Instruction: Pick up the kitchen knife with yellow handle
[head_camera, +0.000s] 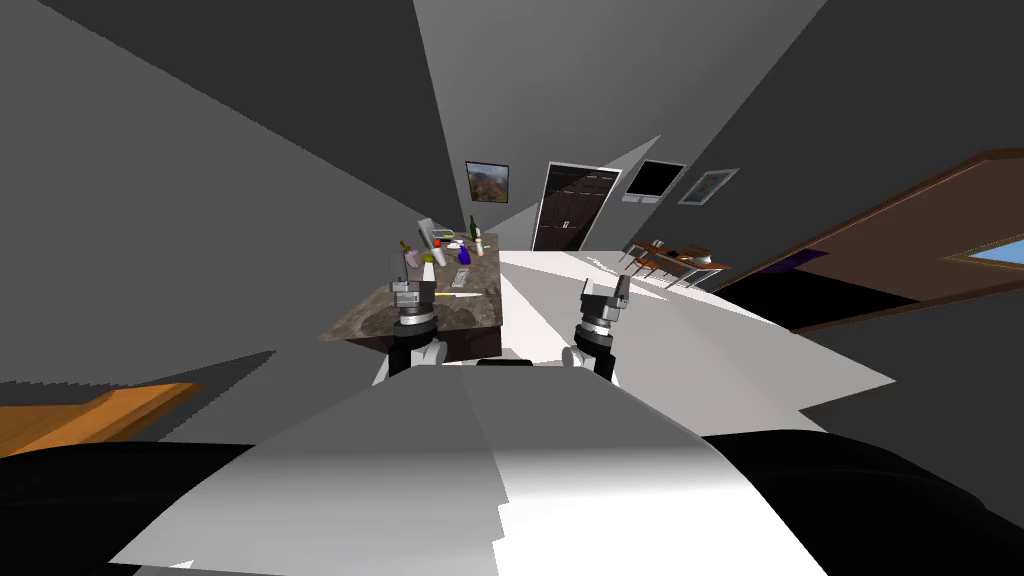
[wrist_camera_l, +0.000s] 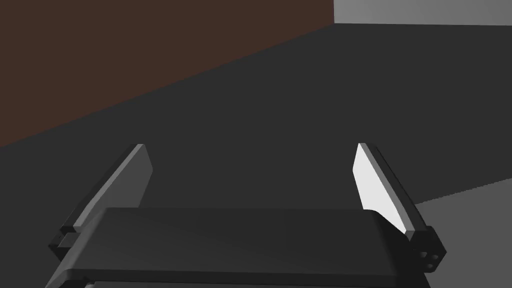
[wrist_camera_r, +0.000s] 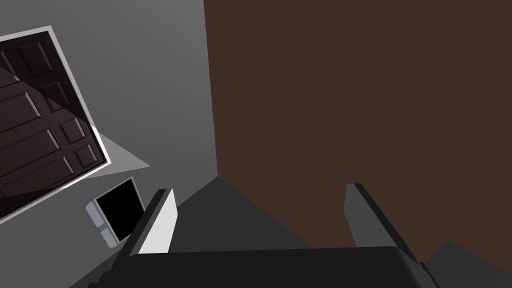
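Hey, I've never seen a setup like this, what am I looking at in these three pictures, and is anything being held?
This is a two-armed robot in a simulated house. The wide picture is from its head camera, looking down past its chest. The other two are from wrist cameras, each looking along that hand's two thin fingers. Ahead stands a stone-patterned table with a green bottle and a yellow-handled knife. The left gripper hangs at the table's near end, by the knife; the right gripper hangs beside the table. Both are open, holding nothing.
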